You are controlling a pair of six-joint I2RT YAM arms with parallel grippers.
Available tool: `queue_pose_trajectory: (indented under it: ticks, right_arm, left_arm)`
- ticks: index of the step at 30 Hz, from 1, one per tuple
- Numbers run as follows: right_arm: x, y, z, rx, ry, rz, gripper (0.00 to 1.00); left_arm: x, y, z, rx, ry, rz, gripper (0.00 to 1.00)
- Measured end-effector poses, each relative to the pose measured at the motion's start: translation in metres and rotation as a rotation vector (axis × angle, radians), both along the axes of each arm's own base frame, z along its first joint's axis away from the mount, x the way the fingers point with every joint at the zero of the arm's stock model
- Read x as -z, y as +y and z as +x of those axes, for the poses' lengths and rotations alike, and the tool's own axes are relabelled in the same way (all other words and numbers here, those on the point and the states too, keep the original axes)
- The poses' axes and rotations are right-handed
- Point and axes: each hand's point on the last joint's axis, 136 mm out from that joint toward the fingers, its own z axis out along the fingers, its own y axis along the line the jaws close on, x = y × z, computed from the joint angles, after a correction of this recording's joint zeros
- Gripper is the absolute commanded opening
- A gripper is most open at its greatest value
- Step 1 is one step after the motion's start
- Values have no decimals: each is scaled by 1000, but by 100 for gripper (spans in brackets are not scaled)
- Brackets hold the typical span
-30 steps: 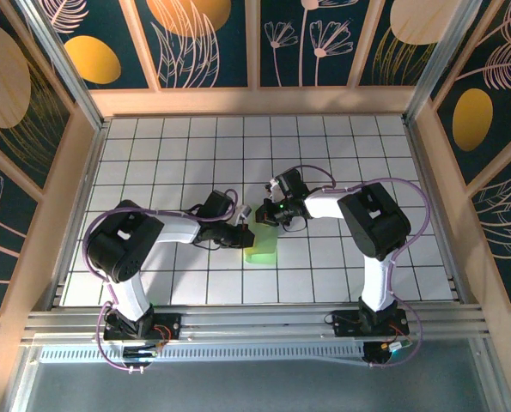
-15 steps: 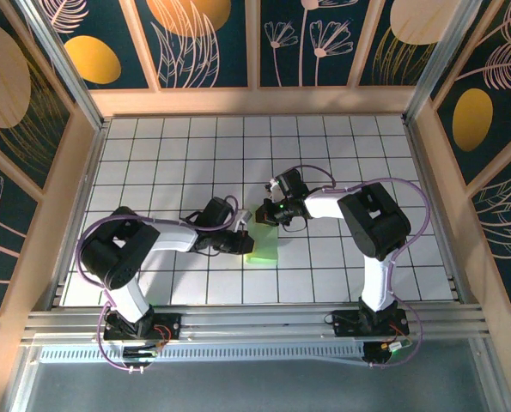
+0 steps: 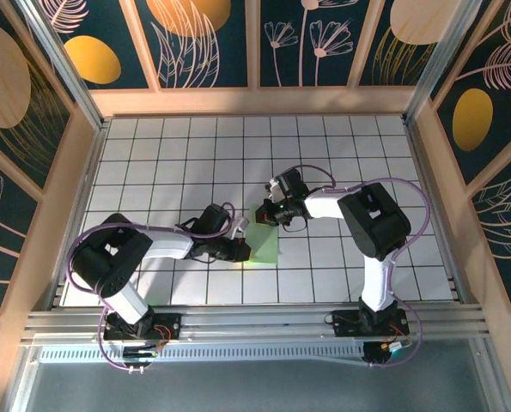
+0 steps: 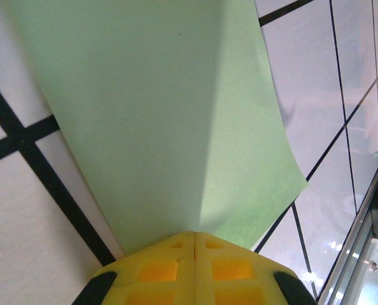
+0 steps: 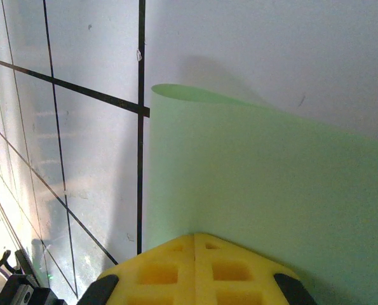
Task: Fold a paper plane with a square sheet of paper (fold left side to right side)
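Observation:
The square sheet of paper (image 3: pixel 266 242) lies folded into a narrow pale green rectangle on the white tiled table (image 3: pixel 169 163). My left gripper (image 3: pixel 242 250) is shut, its yellow tip resting on the paper's lower left edge. In the left wrist view the paper (image 4: pixel 169 108) spreads out flat past both sides of the shut tip (image 4: pixel 195 234), with a shade line running up from it. My right gripper (image 3: pixel 267 215) is shut and presses down on the paper's top end. In the right wrist view the paper (image 5: pixel 271 178) passes under the tip (image 5: pixel 195 235) and its far edge curls up slightly.
Wooden walls with dark painted panels (image 3: pixel 255 43) ring the table. A metal rail (image 3: pixel 255 322) carrying both arm bases runs along the near edge. Purple cables loop beside each arm.
My left gripper has slid toward the near edge along the paper's left side, and the raised flap has flattened. The right gripper has stayed on the top end.

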Motion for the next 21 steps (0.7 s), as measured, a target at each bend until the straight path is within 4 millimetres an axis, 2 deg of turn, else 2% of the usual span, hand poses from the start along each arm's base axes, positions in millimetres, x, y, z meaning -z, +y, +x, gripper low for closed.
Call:
queue_pose_trajectory:
  ticks: [21]
  right_arm:
    - [0, 0, 0, -3, -2, 0, 0]
  left_arm:
    - [0, 13, -20, 6, 31, 18, 0]
